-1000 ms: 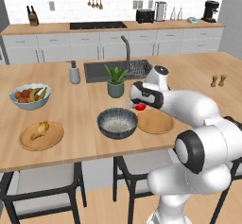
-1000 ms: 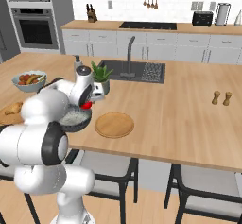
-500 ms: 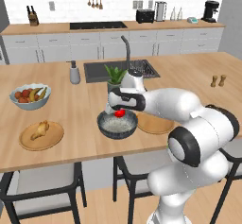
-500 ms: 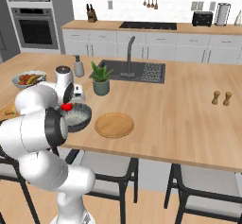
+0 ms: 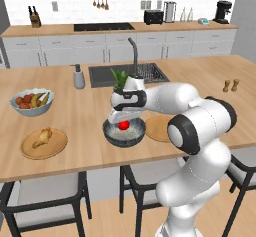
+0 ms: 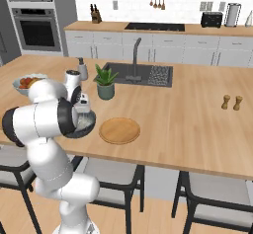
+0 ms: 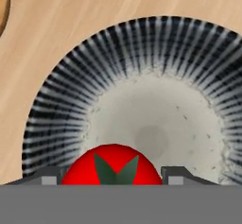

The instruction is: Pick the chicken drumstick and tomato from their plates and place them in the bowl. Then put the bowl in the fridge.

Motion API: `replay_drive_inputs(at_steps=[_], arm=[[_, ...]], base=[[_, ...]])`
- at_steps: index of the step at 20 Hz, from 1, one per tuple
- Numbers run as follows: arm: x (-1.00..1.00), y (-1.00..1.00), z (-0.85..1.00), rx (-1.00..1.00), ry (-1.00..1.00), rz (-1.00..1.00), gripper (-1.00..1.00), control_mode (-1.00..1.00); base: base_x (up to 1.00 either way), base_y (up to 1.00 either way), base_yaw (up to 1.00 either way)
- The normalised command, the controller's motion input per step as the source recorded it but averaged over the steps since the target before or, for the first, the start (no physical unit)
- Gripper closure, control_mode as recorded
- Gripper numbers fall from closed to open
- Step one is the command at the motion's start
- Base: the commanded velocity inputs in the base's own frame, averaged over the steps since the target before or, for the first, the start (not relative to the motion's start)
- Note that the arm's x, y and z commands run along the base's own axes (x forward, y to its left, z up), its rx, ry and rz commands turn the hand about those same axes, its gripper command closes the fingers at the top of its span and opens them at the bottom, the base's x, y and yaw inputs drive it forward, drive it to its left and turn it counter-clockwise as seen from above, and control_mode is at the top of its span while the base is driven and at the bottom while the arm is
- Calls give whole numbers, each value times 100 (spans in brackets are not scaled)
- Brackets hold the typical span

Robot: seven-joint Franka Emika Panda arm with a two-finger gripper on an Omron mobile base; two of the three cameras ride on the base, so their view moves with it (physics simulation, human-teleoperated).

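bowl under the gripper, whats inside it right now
The tomato sits between the gripper fingers just over the bowl. The pale speckled floor below looks bare; the tomato hides the part beneath it.

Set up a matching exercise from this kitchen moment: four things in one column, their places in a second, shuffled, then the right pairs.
Things:
1. small round red tomato
2. golden-brown chicken drumstick
3. dark grey-blue ceramic bowl
4. yellow bananas

Places:
A. in the pale blue fruit bowl
B. on the left wooden plate
C. between the fingers of the gripper, over the dark bowl
D. on the wooden counter, between the two wooden plates

Pairs: 1-C, 2-B, 3-D, 4-A
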Motion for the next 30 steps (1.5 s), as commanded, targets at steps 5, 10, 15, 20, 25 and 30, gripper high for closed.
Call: replay_drive_inputs(at_steps=[5, 10, 15, 20, 25, 30], arm=[[0, 1, -23, -5, 3, 3, 100, -100], [0, 5, -30, -10, 0, 0, 100, -100], [0, 3, -22, -10, 0, 0, -100, -100], [0, 0, -6, -3, 0, 0, -100, -100], [-4, 1, 0, 0, -2, 0, -100, -100], [-39, 12, 42, 0, -12, 0, -100, -100]], base=[[0, 0, 0], [0, 0, 0], [0, 0, 0], [0, 0, 0], [0, 0, 0], [0, 0, 0]])
